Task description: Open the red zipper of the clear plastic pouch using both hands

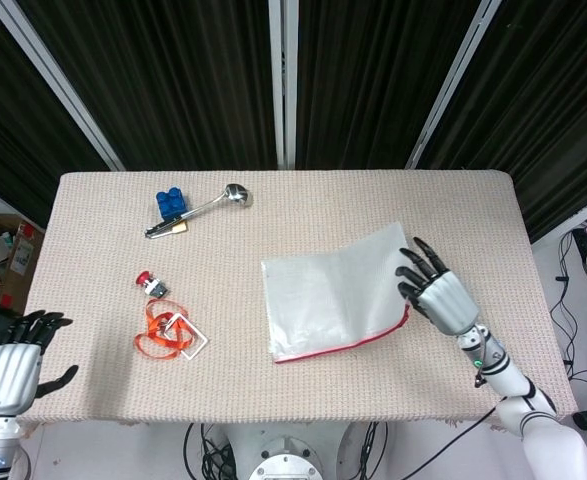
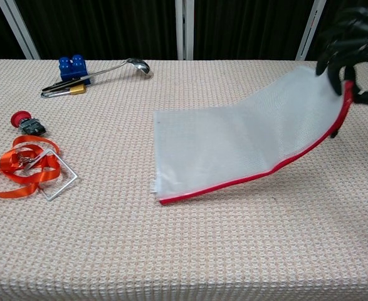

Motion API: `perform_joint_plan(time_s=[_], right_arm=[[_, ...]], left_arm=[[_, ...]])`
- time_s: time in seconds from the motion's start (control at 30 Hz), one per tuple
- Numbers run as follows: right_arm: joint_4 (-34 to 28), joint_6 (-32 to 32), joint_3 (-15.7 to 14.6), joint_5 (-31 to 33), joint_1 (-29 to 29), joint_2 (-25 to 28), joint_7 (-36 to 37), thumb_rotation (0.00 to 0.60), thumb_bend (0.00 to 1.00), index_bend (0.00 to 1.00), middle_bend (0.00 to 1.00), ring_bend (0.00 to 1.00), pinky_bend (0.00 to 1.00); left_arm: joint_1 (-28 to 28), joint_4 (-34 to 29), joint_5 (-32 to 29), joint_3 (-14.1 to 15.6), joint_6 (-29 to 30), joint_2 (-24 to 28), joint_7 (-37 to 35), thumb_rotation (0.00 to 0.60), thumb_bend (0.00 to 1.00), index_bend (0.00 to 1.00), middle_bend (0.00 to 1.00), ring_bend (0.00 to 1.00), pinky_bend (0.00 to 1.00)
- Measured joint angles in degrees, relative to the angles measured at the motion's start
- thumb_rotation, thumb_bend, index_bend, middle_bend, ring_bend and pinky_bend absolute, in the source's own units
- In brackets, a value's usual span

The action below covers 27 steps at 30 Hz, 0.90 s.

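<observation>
Clear plastic pouch (image 1: 335,291) (image 2: 246,141) lying partly on the woven beige surface (image 1: 273,395) (image 2: 171,251), its near-right corner lifted clear and held up by the right robot hand (image 1: 435,295) (image 2: 353,44). Translucent, faintly gridded sheet, bent in a smooth curve from the flat left end up to the raised right end. Red zipper (image 1: 343,343) (image 2: 259,172) running along the near edge, following the same curve, apparently closed along its length. Dark fingers (image 1: 411,272) (image 2: 334,59) of that robot hand curled over the pouch's raised edge, pinching it near the zipper's end; pull tab not discernible.

Left robot hand (image 1: 11,365) raised at the near-left edge of the surface, well apart from the pouch, fingers spread, holding nothing.

Between the two robot hands, nearer the left one: orange strap (image 1: 163,335) (image 2: 17,172) with a wire frame, a red-capped button (image 1: 149,283) (image 2: 26,121). Farther back, blue block (image 1: 171,203) (image 2: 72,66) touching a spoon (image 1: 208,205) (image 2: 108,69).
</observation>
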Motion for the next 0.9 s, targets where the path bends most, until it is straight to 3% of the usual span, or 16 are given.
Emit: perform_joint_plan(time_s=[0.23, 0.43, 0.6, 0.9], right_arm=[[2.02, 8.66, 3.25, 3.25, 1.14, 9.78, -1.48, 0.600, 0.62, 0.77, 0.42, 0.17, 0.03], [-0.30, 10.45, 2.54, 1.93, 6.75, 14.08, -3.31, 0.600, 0.53, 0.78, 0.42, 0.17, 0.06], [-3.71, 8.70, -0.61, -2.70, 14.04, 12.71, -7.04, 0.600, 0.49, 0.78, 0.42, 0.17, 0.07], [-5.77, -2.21, -5.54, -8.44, 24.21, 1.54, -8.67, 0.600, 0.46, 0.79, 0.42, 0.17, 0.07]], left_arm=[[-0.62, -0.91, 0.61, 0.59, -1.31, 0.42, 1.00, 0.600, 0.16, 0.28, 0.21, 0.14, 0.18], [-0.45, -1.75, 0.92, 1.24, -1.40, 0.87, 1.90, 0.600, 0.16, 0.28, 0.21, 0.14, 0.18], [-0.18, -1.70, 0.67, 1.35, -1.23, 0.66, 1.58, 0.600, 0.16, 0.28, 0.21, 0.14, 0.18], [0.51, -0.17, 0.00, 1.67, -0.95, 0.35, -0.11, 0.600, 0.16, 0.28, 0.21, 0.14, 0.18]])
